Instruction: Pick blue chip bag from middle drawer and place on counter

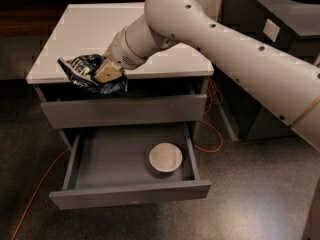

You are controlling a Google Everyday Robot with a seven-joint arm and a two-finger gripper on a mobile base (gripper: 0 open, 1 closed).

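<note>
The blue chip bag [86, 72], crumpled dark-blue foil with white print, hangs at the front left edge of the counter [100, 31], partly over it and partly in front of the cabinet. My gripper [106, 73] is shut on the blue chip bag, its tan fingers pressed into the foil. The white arm reaches in from the right, across the counter's front. The middle drawer [127, 194] is pulled open below and holds a round off-white bowl [165, 157].
A black bin [280, 39] with a round hole in its top stands to the right. An orange cable [212, 129] runs on the dark floor by the cabinet. The upper drawer is partly open.
</note>
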